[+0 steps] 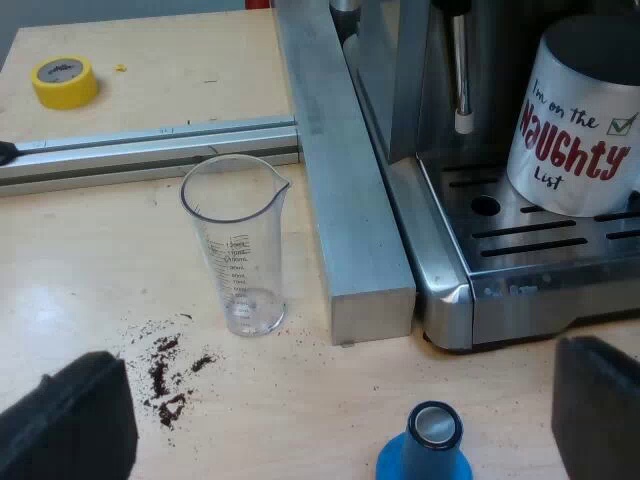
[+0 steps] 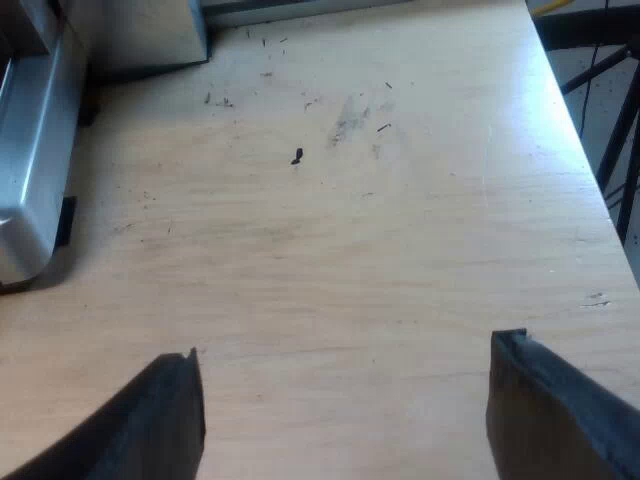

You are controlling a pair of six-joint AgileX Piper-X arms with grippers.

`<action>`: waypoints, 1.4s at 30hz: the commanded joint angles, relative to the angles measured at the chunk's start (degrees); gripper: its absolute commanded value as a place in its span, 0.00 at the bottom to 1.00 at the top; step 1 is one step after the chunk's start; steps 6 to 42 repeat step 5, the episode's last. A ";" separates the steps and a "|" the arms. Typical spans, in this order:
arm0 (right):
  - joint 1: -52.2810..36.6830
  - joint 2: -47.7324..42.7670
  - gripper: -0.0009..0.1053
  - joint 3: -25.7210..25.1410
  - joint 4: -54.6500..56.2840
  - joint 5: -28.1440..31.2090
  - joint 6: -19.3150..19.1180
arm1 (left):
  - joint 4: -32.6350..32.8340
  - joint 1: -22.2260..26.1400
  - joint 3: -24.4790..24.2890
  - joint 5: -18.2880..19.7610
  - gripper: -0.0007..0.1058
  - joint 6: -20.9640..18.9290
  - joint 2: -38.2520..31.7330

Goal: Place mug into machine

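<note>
The white mug stands on the drip tray of the espresso machine, while the left gripper, fingers spread wide and empty, hangs near the machine's front corner by a measuring glass and a blue tamper, and the right gripper, likewise apart, hovers over the table beside the machine.

The mug stands on the drip tray of the espresso machine. A metal bar lies along the machine's side, between it and the upright measuring glass. Spilled grounds lie on the table near the glass. The tamper stands, it seems, just off the bar's end. A tape roll lies well apart, beyond a rail.
</note>
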 commanded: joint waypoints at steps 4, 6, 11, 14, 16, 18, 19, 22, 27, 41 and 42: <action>-0.01 -2.54 0.59 -0.11 -0.76 -0.31 0.11 | -0.56 0.05 -0.01 -0.89 0.80 0.32 -7.98; -0.01 -2.54 0.59 -0.11 -0.76 -0.31 0.11 | -0.56 0.05 -0.01 -0.89 0.80 0.32 -8.11; -0.01 -2.54 0.59 -0.11 -0.76 -0.31 0.11 | -0.56 0.05 -0.01 -0.89 0.80 0.32 -8.11; -0.01 -2.54 0.59 -0.11 -0.76 -0.31 0.11 | -0.56 0.05 -0.01 -0.89 0.80 0.32 -8.11; -0.01 -2.54 0.59 -0.11 -0.76 -0.31 0.11 | -0.56 0.05 -0.01 -0.89 0.80 0.32 -8.11; -0.01 -2.54 0.59 -0.11 -0.76 -0.31 0.11 | -0.56 0.05 -0.01 -0.89 0.80 0.32 -8.11; -0.01 -2.54 0.59 -0.11 -0.76 -0.31 0.11 | -0.56 0.05 -0.01 -0.89 0.80 0.32 -8.11; -0.01 -2.54 0.59 -0.11 -0.76 -0.31 0.11 | -0.56 0.05 -0.01 -0.89 0.80 0.32 -8.11; -0.01 -2.54 0.59 -0.11 -0.76 -0.31 0.11 | -0.56 0.05 -0.01 -0.89 0.80 0.32 -8.11; -0.01 -2.54 0.59 -0.11 -0.76 -0.31 0.11 | -0.56 0.05 -0.01 -0.89 0.80 0.32 -8.11; -0.01 -2.54 0.59 -0.11 -0.76 -0.31 0.11 | -0.56 0.05 -0.01 -0.89 0.80 0.32 -8.11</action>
